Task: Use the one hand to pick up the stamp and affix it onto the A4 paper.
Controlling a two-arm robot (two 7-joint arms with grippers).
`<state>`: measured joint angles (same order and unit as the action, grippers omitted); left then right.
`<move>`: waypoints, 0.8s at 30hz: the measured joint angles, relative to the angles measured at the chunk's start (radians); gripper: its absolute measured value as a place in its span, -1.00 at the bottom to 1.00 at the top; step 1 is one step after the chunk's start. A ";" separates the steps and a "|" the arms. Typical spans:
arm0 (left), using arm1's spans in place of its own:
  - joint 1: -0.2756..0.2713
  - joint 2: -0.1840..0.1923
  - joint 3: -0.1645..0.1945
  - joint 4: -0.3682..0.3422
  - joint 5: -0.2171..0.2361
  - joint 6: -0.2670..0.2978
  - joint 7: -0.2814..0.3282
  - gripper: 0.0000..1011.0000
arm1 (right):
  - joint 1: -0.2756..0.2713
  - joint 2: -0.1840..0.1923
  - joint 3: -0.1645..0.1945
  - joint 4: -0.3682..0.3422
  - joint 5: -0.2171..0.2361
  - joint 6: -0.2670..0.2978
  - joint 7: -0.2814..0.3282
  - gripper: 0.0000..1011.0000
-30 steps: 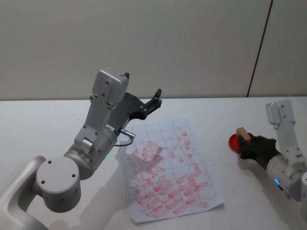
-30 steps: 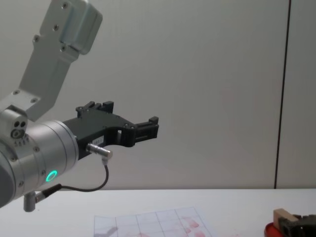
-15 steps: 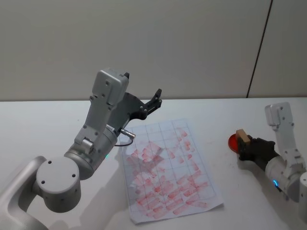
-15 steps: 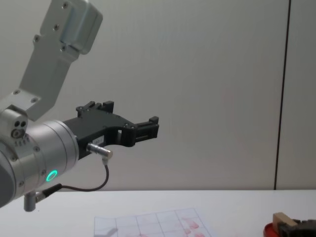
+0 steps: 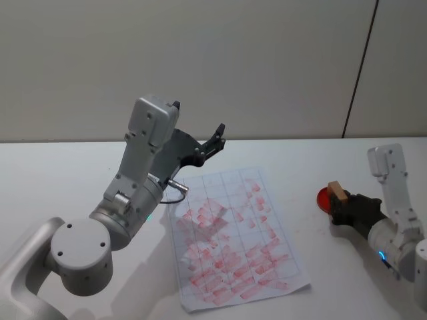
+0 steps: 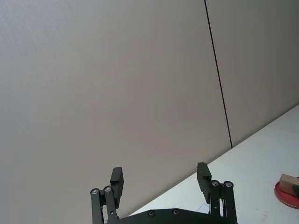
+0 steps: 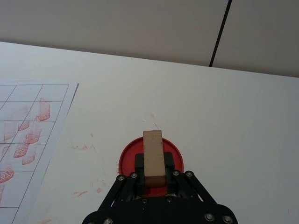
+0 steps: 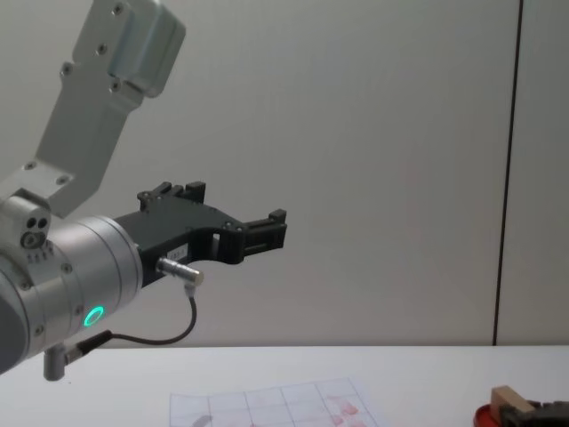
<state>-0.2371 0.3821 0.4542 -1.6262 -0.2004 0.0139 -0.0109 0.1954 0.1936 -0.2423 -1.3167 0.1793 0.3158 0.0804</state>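
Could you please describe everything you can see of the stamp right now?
The stamp is a small, plain, light-tan block that looks like wood, rectangular with unmarked faces. It is clamped between the right gripper's black fingers, tilted, over the round red ink pad, to the right of the A4 paper. Whether it touches the pad cannot be told.

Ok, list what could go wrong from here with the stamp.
1. The right gripper clamps the stamp by one end over the ink pad; pressed down, it might pivot and print unevenly.
2. The A4 paper lies loose on the table, with the left gripper raised and open beyond it; the sheet may slide or lift with the stamp.
3. Most squares already carry red prints, so a new one could overlap.
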 joint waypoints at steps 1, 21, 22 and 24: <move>0.000 0.000 0.000 0.000 0.000 0.000 0.000 0.98 | 0.000 0.000 0.000 0.000 0.000 0.001 0.000 -0.57; 0.000 0.000 0.000 0.000 0.000 0.000 0.000 0.98 | -0.022 -0.006 -0.018 -0.159 -0.031 0.011 0.004 -0.57; 0.000 0.000 0.000 0.000 0.000 0.000 0.000 0.98 | -0.023 -0.009 -0.023 -0.173 -0.036 0.011 0.008 -0.57; 0.000 0.000 0.000 0.000 0.000 0.000 0.000 0.98 | -0.024 -0.013 -0.029 -0.186 -0.042 0.011 0.013 -0.57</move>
<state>-0.2371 0.3821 0.4542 -1.6262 -0.2004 0.0139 -0.0109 0.1716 0.1805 -0.2712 -1.5030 0.1375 0.3267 0.0937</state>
